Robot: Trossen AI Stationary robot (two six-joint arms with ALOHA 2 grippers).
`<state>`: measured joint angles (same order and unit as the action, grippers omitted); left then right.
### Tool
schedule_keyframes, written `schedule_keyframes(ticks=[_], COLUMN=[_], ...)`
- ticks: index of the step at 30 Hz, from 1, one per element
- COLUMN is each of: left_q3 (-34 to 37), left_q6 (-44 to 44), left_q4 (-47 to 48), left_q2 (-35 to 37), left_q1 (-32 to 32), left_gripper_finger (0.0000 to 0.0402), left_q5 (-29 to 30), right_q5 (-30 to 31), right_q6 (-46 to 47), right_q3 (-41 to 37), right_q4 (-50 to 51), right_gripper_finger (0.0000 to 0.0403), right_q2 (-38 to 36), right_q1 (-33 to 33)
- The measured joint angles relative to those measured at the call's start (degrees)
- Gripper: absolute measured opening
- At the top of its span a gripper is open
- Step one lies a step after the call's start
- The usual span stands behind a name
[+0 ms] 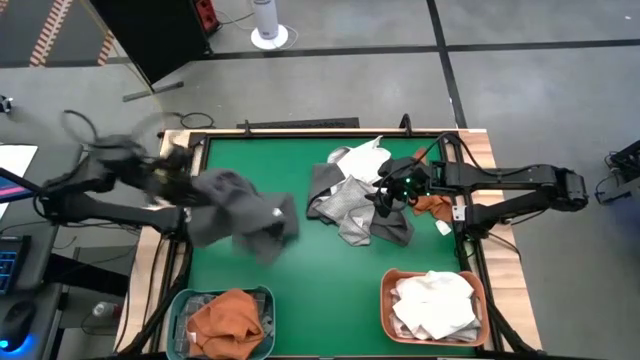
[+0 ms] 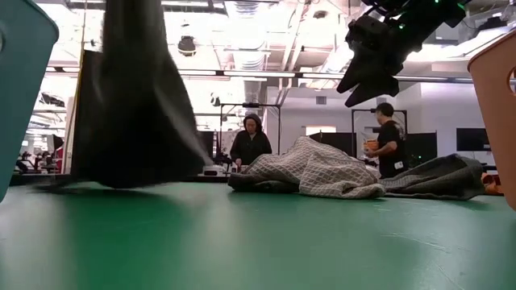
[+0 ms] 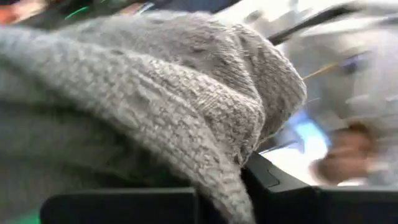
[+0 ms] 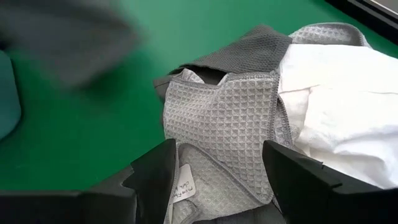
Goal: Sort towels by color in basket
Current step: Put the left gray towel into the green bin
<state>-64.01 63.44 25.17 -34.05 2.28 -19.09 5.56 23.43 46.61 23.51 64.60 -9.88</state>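
High view: my left gripper (image 1: 172, 178) is clamped on a dark grey towel (image 1: 240, 215) hanging over the table's (image 1: 300, 290) left side. My right gripper (image 1: 392, 195) hovers spread over the towel pile (image 1: 355, 205) near the far right. Teal basket (image 1: 190, 305) at the near-left corner holds an orange towel (image 1: 232, 318); orange basket (image 1: 388, 300) near-right holds white towels (image 1: 435, 303).

Low view: grey towel (image 2: 133, 97) hangs down to the table; two people stand behind.

Left wrist: knit grey cloth (image 3: 143, 106) fills the frame.

Right wrist: fingers (image 4: 155, 177) apart above light grey (image 4: 224, 124) and white (image 4: 336, 112) towels.
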Motion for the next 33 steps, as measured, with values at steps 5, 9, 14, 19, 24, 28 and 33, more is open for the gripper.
schedule_keyframes(ticks=[5, 9, 14, 19, 24, 28, 33], left_q3=[-0.1, 0.0, 0.0, 0.0, 0.0, 0.0, 0.0], left_q6=[1.9, -3.0, -9.5, -10.4, -3.4, 10.5, 22.1], left_q4=[-15.1, -20.7, -28.9, -33.1, -35.9, -40.2, -50.1], left_q2=[3.4, 3.4, 1.2, -1.8, -3.6, -4.6, -4.5], left_q1=[-0.6, -0.6, -0.6, -0.7, -0.6, -2.1, -6.5], left_gripper_finger=[0.0028, 0.0023, 0.0024, 0.0024, 0.0024, 0.0024, 0.0024], left_q5=[7.0, 7.3, 3.6, -4.1, -13.3, -20.8, -22.4], right_q5=[0.4, 0.8, 0.9, 1.0, 1.0, 1.0, 1.0], right_q6=[-0.2, -0.1, 0.0, 0.0, 0.9, 11.0, 23.9], right_q3=[0.0, 0.0, 0.0, 0.0, 0.0, 0.0, 0.0], right_q4=[0.0, 0.0, 1.3, 4.6, 6.5, 6.4, 6.5], right_gripper_finger=[0.0269, 0.0269, 0.0269, 0.0269, 0.0269, 0.0269, 0.0269], right_q2=[0.0, 0.0, 0.0, 0.8, 1.4, 1.4, 1.4], right_q1=[0.0, -0.4, -1.7, -3.0, -4.9, -6.5, -7.5])
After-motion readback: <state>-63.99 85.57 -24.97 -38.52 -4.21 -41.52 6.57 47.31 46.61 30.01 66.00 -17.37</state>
